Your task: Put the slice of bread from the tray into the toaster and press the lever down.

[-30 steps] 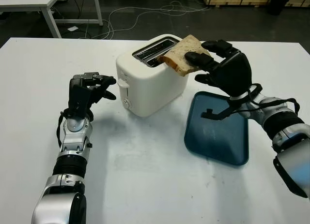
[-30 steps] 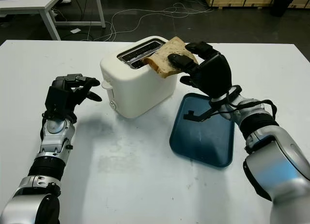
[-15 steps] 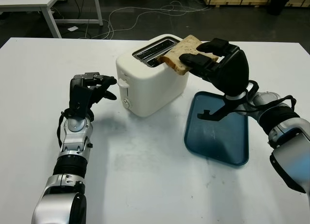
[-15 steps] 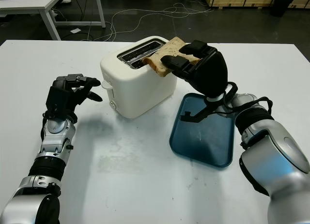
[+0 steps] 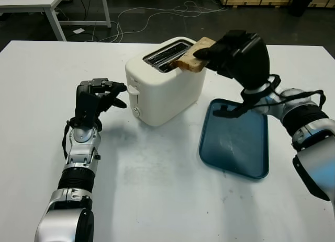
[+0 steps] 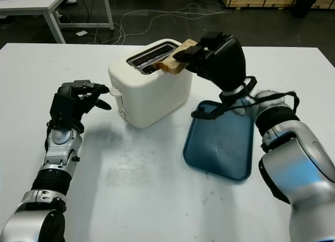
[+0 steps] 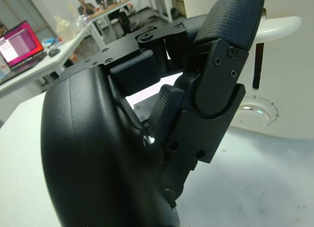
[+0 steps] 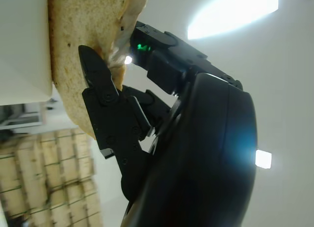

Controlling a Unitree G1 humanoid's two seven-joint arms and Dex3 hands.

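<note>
Left hand point(image 5: 97, 95) raised just above the white counter point(image 5: 157, 189) on the left side, fingers curled, holding nothing, fingertips pointing toward the toaster's near-left end and just short of the lever point(image 5: 132, 88). Lever a white tab sticking out from that end, up at the top of its slot, with a round dial point(image 5: 137, 111) lower on the same face. White toaster point(image 5: 165, 82) standing at the centre of the counter, turned at an angle, two slots point(image 5: 166, 53) open on top. Slice of bread point(image 5: 193, 56) tilted over the toaster's far-right top corner, lower edge touching the rim beside the near slot, not down in either slot. Right hand point(image 5: 236, 53) above and to the right of the toaster, closed on the slice of bread, fingers clamped on both faces of it. Blue tray point(image 5: 235, 140) flat on the counter to the right of the toaster, beneath the right forearm, nothing lying on it.
</note>
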